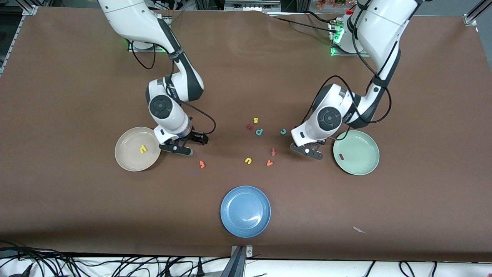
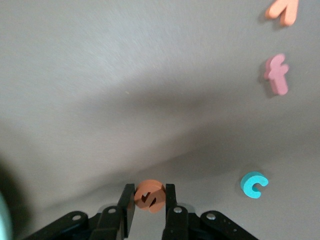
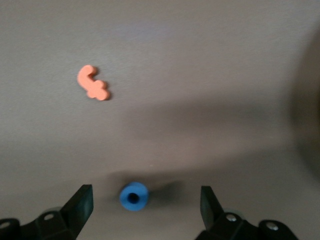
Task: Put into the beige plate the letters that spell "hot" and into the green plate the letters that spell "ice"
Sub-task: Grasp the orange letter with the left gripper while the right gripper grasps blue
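Note:
My left gripper (image 2: pixel 149 192) is shut on the orange round e (image 2: pixel 149 196), low at the table beside the green plate (image 1: pixel 365 138); in the front view this gripper (image 1: pixel 307 151) hides the e. A dark red i (image 1: pixel 341 156) lies in the green plate. The teal c (image 2: pixel 254 184) lies on the table close by. My right gripper (image 3: pixel 147 194) stands open around the blue o (image 3: pixel 133 196), next to the beige plate (image 1: pixel 128 161), which holds the yellow h (image 1: pixel 143 148). The orange t (image 1: pixel 201 164) lies nearer the front camera than the right gripper (image 1: pixel 180 149).
Loose letters lie mid-table: a yellow s (image 1: pixel 255 120), a dark red bent letter (image 1: pixel 250 126), a teal p (image 1: pixel 259 132), a red hooked letter (image 1: pixel 273 152), a yellow u (image 1: pixel 248 160) and an orange letter (image 1: pixel 270 163). A blue plate (image 1: pixel 230 223) sits near the front edge.

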Motion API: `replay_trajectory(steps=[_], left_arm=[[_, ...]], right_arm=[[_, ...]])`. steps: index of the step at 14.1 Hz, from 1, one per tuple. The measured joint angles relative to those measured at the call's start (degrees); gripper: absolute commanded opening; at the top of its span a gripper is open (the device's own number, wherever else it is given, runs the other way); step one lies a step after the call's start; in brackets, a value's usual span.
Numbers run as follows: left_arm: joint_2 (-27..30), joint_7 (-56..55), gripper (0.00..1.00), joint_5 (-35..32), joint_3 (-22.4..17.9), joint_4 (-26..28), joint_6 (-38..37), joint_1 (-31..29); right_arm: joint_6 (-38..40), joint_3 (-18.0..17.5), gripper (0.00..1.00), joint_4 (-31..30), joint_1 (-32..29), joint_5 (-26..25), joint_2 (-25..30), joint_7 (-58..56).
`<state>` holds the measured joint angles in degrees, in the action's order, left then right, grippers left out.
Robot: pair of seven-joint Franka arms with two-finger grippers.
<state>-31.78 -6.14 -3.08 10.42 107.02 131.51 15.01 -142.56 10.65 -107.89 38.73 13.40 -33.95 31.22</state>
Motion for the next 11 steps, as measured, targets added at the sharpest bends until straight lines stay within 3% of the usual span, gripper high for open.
replay_trajectory(steps=[5,11], left_arm=[[3.0,3.2,0.05,0.0,-0.4,-0.2,-3.3,-2.7],[3.8,17.2,0.07,-0.1,-0.8,-0.1,-4.1,-13.1]], right_arm=[[-0.8,-0.1,0.87,1.6,1.6,0.0,-2.1,1.7],[-1.5,-0.1,0.72,1.7,2.1,0.0,-3.3,2.2]])
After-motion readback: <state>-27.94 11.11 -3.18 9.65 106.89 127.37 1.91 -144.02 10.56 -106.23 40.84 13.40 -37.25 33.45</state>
